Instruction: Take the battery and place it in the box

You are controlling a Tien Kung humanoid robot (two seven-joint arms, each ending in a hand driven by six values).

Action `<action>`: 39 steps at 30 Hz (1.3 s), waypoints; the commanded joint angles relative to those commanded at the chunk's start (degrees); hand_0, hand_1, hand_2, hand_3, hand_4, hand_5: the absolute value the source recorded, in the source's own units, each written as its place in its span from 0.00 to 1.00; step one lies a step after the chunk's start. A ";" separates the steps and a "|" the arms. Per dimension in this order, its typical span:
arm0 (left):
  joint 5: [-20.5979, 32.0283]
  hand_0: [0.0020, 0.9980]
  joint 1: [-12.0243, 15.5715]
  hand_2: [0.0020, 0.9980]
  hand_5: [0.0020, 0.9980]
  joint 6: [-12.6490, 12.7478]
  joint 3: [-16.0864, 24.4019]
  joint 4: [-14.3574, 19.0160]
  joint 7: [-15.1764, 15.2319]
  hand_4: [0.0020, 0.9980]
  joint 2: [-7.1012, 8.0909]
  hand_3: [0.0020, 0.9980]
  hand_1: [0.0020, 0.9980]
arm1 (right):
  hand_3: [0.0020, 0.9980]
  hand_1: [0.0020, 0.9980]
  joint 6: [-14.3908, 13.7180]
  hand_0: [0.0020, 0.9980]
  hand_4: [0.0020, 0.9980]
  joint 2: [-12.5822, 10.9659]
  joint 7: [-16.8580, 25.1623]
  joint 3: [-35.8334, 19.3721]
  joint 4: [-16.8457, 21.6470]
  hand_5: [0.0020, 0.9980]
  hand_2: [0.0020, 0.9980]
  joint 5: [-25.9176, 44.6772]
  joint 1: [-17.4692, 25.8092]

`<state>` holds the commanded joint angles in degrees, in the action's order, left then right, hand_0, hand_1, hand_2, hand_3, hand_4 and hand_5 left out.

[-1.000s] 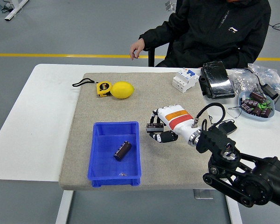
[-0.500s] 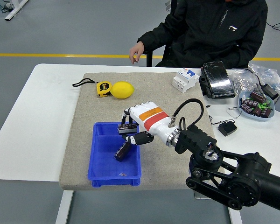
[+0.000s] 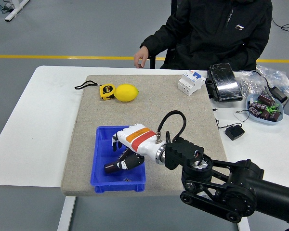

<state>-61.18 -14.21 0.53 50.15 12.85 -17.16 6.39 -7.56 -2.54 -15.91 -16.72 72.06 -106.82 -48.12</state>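
A blue box [image 3: 101, 155] stands at the front left of the grey mat [image 3: 183, 110]. My right hand [image 3: 118, 155], white with an orange and red band, reaches down into the box from the right. Its fingers [image 3: 115, 141] stand open, apart from a dark cylindrical battery [image 3: 113, 166], which lies low in the box against the thumb. The hand covers the middle of the box, but another battery there still shows in part. My left arm does not show.
A lemon [image 3: 126, 92] and a yellow tape measure [image 3: 106, 91] lie at the mat's far left. At the far right are a white breaker [image 3: 191, 82], a black device [image 3: 223, 83] and a bowl of parts [image 3: 264, 107]. A seated person's hand [image 3: 141, 58] rests beyond the table.
My right hand carried the battery left from mid-mat, over the box's right rim, and lowered into the box. The battery seen earlier in the box is now partly covered by the hand.
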 joint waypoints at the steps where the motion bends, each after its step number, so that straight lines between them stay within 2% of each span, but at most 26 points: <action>1: -0.05 0.73 -0.01 0.65 0.55 -0.01 0.02 0.00 -0.01 0.63 0.00 0.58 0.69 | 0.87 0.57 -0.05 0.41 0.98 -0.05 0.00 -0.16 -0.05 0.45 0.72 -0.01 0.02; 2: -0.09 0.73 -0.02 0.65 0.55 -0.02 0.03 0.01 -0.04 0.63 0.00 0.58 0.69 | 0.90 0.59 -0.03 0.44 1.00 -0.15 -0.01 -0.52 -0.13 0.47 0.75 -0.09 0.08; 8: -0.07 0.73 -0.09 0.65 0.55 -0.06 -0.11 0.02 0.01 0.63 -0.10 0.58 0.69 | 0.89 0.59 -1.09 0.44 1.00 -1.27 0.43 -3.85 -0.40 0.48 0.75 -0.80 1.05; 15: 0.52 0.73 -0.22 0.65 0.55 0.09 -0.59 -0.11 0.45 0.63 -0.31 0.58 0.69 | 0.86 0.59 -4.41 0.46 0.99 -6.25 2.30 -15.47 -3.81 0.47 0.74 0.17 4.27; 19: 0.44 0.73 -0.15 0.65 0.55 0.27 -0.56 -0.22 0.72 0.63 -0.43 0.58 0.69 | 0.86 0.59 -7.19 0.46 0.99 -9.26 5.25 -21.89 -5.66 0.47 0.74 8.75 7.66; 20: 0.37 0.73 -0.07 0.65 0.55 0.33 -0.50 -0.26 0.81 0.63 -0.50 0.58 0.69 | 0.85 0.68 -7.93 0.61 1.00 -10.04 6.54 -23.27 -5.74 0.52 0.79 10.85 8.79; 24: 0.57 0.73 0.10 0.65 0.55 0.46 -0.73 -0.38 1.10 0.63 -0.78 0.58 0.69 | 0.85 0.68 -9.00 0.61 1.00 -11.93 12.47 -27.97 -5.09 0.52 0.79 20.53 12.88; 25: 0.71 0.73 0.16 0.65 0.55 0.49 -0.86 -0.41 1.19 0.63 -0.87 0.58 0.69 | 0.85 0.68 -8.76 0.61 1.00 -12.21 13.88 -28.93 -4.81 0.52 0.79 22.77 13.92; 26: 0.87 0.73 0.23 0.65 0.54 0.51 -1.02 -0.44 1.29 0.63 -0.96 0.58 0.70 | 0.86 0.75 -8.34 0.71 1.00 -12.38 15.22 -29.82 -4.56 0.73 0.83 25.38 14.91; 31: 1.66 0.73 0.67 0.65 0.54 0.67 -1.76 -0.62 1.89 0.63 -1.43 0.58 0.70 | 0.86 0.75 -3.55 0.71 1.00 -11.87 18.60 -35.13 -3.61 0.73 0.83 37.67 20.37; 32: 1.75 0.73 0.79 0.65 0.54 0.71 -1.87 -0.68 2.03 0.63 -1.53 0.58 0.70 | 0.89 0.82 -2.60 0.81 1.00 -11.58 19.07 -36.13 -3.34 0.83 0.86 40.27 21.47; 37: 1.71 0.73 1.61 0.65 0.54 0.87 -1.99 -1.00 2.64 0.63 -2.14 0.58 0.70 | 0.89 0.82 0.74 0.81 1.00 -9.80 21.85 -39.92 -1.83 0.83 0.86 52.19 27.18; 38: 1.71 0.73 1.70 0.65 0.54 0.87 -2.03 -1.02 2.69 0.63 -2.20 0.58 0.70 | 0.91 0.87 0.94 0.87 1.00 -9.60 22.13 -40.18 -1.72 0.91 0.88 54.21 27.66; 39: 1.74 0.73 1.95 0.65 0.54 0.90 -2.17 -1.09 2.87 0.63 -2.39 0.58 0.70 | 0.91 0.87 1.39 0.87 1.00 -9.05 22.81 -40.84 -1.49 0.91 0.88 56.65 28.86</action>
<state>-59.44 -12.26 1.43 47.98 11.76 -14.29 4.00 -6.17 -11.60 6.90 -57.56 70.56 -50.17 -19.25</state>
